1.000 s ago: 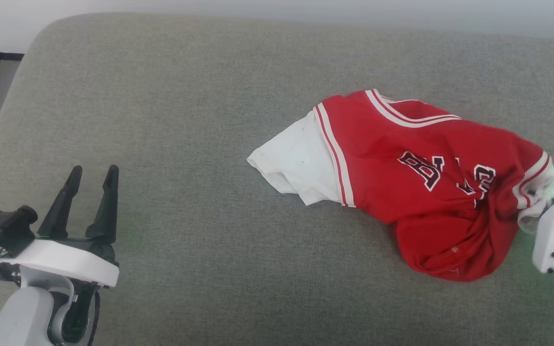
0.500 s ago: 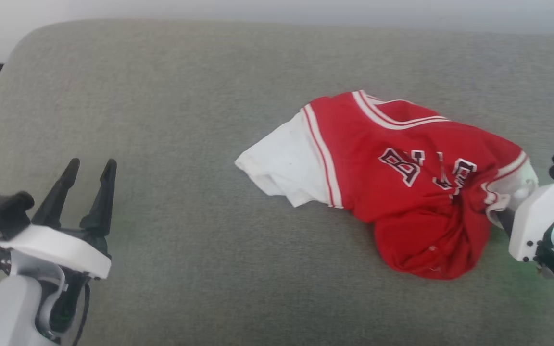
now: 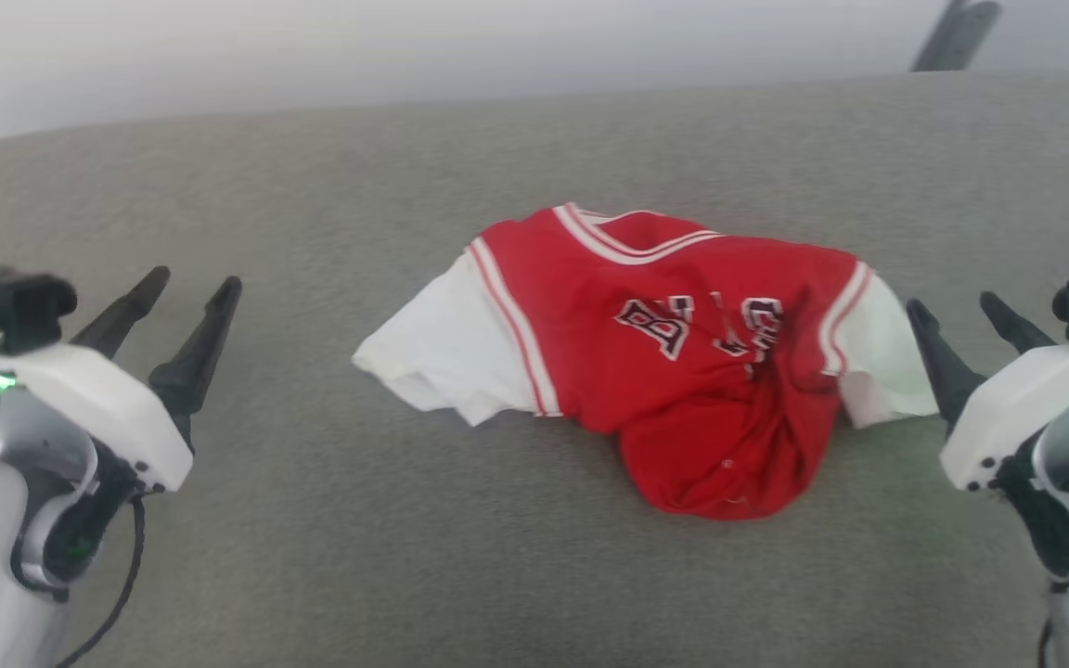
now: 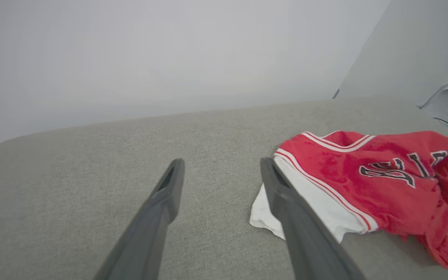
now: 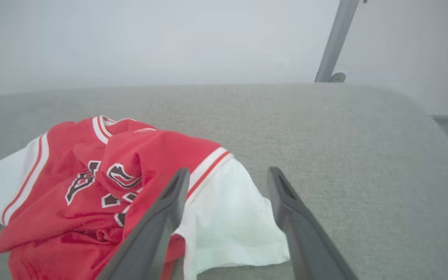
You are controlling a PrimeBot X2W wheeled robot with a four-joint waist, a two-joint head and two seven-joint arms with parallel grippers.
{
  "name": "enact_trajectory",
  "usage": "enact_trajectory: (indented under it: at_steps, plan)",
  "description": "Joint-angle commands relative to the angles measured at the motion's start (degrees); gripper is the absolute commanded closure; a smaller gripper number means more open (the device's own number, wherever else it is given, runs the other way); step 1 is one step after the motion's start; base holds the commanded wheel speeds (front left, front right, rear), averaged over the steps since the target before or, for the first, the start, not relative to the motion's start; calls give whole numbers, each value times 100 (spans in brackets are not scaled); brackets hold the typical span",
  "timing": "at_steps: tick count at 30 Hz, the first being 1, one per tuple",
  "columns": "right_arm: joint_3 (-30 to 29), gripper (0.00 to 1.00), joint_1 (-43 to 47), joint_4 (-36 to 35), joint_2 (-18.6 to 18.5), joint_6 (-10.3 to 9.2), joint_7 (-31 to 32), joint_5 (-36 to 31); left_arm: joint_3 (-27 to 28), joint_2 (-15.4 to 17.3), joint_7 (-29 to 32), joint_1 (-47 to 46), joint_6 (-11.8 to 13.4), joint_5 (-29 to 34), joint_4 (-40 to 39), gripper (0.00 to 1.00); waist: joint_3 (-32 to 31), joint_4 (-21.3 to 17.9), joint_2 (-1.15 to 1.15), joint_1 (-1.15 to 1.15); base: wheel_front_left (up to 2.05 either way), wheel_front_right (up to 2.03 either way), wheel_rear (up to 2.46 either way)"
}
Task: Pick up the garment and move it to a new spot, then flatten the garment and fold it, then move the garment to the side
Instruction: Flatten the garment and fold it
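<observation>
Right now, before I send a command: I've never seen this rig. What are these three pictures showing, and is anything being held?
It's a two-armed robot. The wide picture comes from its head, looking down. The other two come from a camera on each wrist, looking along that arm's two dark fingers. The left gripper and the right gripper both stand open and hold nothing. On the grey fabric surface lies the garment, a crumpled red top with white sleeves. The right gripper is close beside one white sleeve, and the left gripper is well clear of the other.
</observation>
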Motion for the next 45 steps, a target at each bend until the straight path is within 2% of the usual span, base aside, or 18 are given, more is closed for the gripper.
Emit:
enact_trajectory:
  at_steps: [1,11,20,30,34,38,39,40,41,45]
  plan:
    - [19,0,49,-94,98,0,-223,-80,-53,25,252,-134,54,-86,-25,0,-96,-288,0,0,0,0,0]
    - [152,0,85,-296,600,0,-1464,-415,-488,157,1781,-689,214,-268,277,0,-55,-1014,0,0,0,0,0]
    - [331,0,-1,-49,884,0,-1944,-394,-904,121,2813,-1117,343,-268,1134,0,253,-1472,0,0,0,0,0]
    - [479,0,-147,128,1018,0,-2241,-320,-1159,148,3312,-1322,500,-113,2291,0,602,-1672,0,0,0,0,0]
    - [459,0,-199,128,1033,0,-2254,-314,-1232,103,3513,-1345,603,-130,2702,0,657,-1671,0,0,0,0,0]
    - [404,0,-224,111,1041,0,-2229,-324,-1341,-43,3967,-1256,720,-259,2934,0,678,-1624,0,0,0,0,0]
    - [388,0,-230,108,1042,0,-2220,-323,-1371,-91,4127,-1208,743,-321,2967,39,680,-1610,0,0,0,0,0]
    - [379,0,-235,103,1044,0,-2213,-329,-1446,-114,4287,-1161,674,-340,2973,87,682,-1598,0,0,0,0,0]
    - [355,0,-239,97,1043,0,-2211,-339,-1504,-114,4384,-1140,642,-346,2959,100,687,-1583,0,0,0,0,0]
    - [298,0,-254,60,1049,0,-2209,-370,-1487,-131,4334,-1192,581,-385,2860,100,715,-1512,0,0,0,0,0]
